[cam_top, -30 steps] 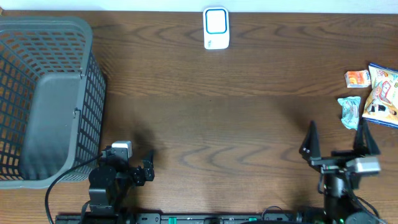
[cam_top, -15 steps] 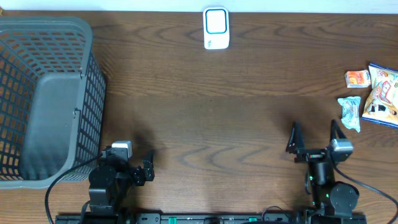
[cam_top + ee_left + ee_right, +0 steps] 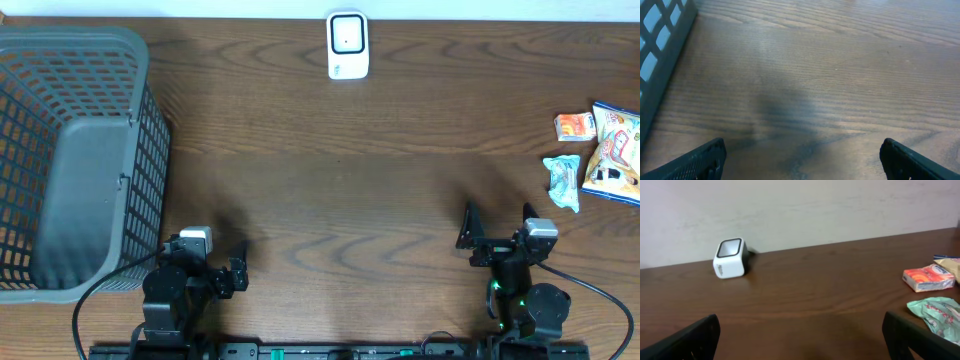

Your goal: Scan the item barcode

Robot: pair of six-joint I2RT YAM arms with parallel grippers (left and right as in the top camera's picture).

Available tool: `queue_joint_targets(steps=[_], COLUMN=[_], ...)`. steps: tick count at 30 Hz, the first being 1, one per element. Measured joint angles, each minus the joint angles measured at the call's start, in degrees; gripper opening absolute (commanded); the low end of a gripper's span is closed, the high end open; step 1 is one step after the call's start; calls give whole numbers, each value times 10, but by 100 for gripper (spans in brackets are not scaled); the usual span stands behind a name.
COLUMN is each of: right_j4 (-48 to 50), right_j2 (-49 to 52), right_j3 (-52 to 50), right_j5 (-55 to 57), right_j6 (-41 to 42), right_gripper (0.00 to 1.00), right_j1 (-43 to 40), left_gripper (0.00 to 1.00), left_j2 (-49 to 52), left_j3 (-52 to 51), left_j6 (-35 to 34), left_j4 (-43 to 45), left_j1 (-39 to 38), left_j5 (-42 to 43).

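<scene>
Fingers on both arms stand spread as wide as they go, with nothing held.

Left fingers (image 3: pixel 700 160): two dark tips at the bottom corners of the left wrist view, with bare worktop (image 3: pixel 830 75) under and between them. From overhead the left arm sits at the near edge, just beside the near right corner of the grey basket (image 3: pixel 150 170). The basket wall shows as a grey lattice at the left edge of the left wrist view.

Right fingers (image 3: pixel 920 342): same wide spread, empty, well above the worktop at the near right, pointing toward the far edge.

Barcode scanner (image 3: pixel 347 45): small white block with a window ringed in blue. It stands at the far edge of the worktop, about mid-width, close under the pale wall (image 3: pixel 800 210). It is well apart from both arms. In the right wrist view it sits left of centre with its window facing up.

Items: three packets clustered at the right edge of the worktop.
- Orange packet (image 3: pixel 575 127): farthest back of the three.
- Teal wrapper (image 3: pixel 563 181): crumpled, nearest the right fingers but apart from them.
- Yellow-and-white snack bag (image 3: pixel 615 155): outermost, partly cut off by the frame edge.

The teal wrapper lies just beside the snack bag; I cannot tell whether they touch. The print on the packets is too small to make out a barcode in any view.
</scene>
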Motion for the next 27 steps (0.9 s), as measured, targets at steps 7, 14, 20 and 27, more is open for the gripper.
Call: queue_joint_targets(steps=[7,14,20,27], right_j4=[0,0,0,0], right_j2=[0,0,0,0], right_j3=[0,0,0,0], right_j5=[0,0,0,1], right_j6=[0,0,0,0], right_gripper=[99,99,99,99], right_j1=[0,0,0,0], left_gripper=[98,98,98,98], left_j2=[0,0,-2,-9], left_j3=[0,0,-2,-46], left_j6=[0,0,0,0], left_j4=[0,0,50,230], left_j1=[0,0,0,-1], left_j5=[0,0,-27,-40])
